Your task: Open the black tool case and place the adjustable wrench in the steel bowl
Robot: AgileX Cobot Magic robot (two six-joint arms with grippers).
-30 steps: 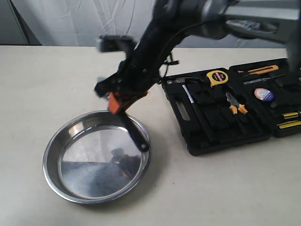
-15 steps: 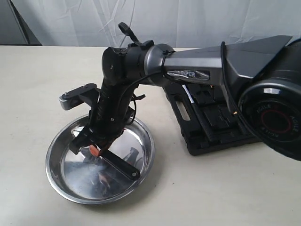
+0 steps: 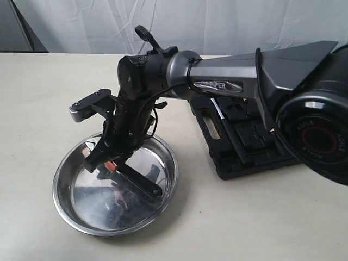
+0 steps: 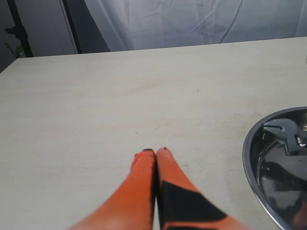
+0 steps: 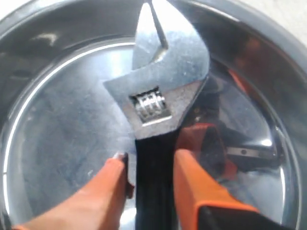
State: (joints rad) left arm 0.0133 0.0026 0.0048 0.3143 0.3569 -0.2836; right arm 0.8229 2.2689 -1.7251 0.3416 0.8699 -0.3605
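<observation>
The adjustable wrench (image 5: 163, 96), silver head and black handle, is inside the steel bowl (image 5: 48, 28), its head towards the bowl's wall. My right gripper (image 5: 148, 160) is opening around the black handle, one orange finger on each side. In the exterior view the right gripper (image 3: 109, 163) reaches down into the steel bowl (image 3: 56, 190) and the wrench (image 3: 138, 179) slants down across the bottom. My left gripper (image 4: 155, 151) is shut on nothing, well above bare table beside the bowl (image 4: 249, 158); the wrench's head (image 4: 288, 136) shows inside it.
The black tool case (image 3: 239, 157) lies open to the right of the bowl, mostly hidden behind the right arm (image 3: 234, 76). A long black-handled hammer (image 3: 231, 138) lies in it. A white curtain hangs behind the table.
The right gripper swung from above the bowl's rim down into the bowl with the wrench. In the last half second, gripper and wrench rose slightly.
</observation>
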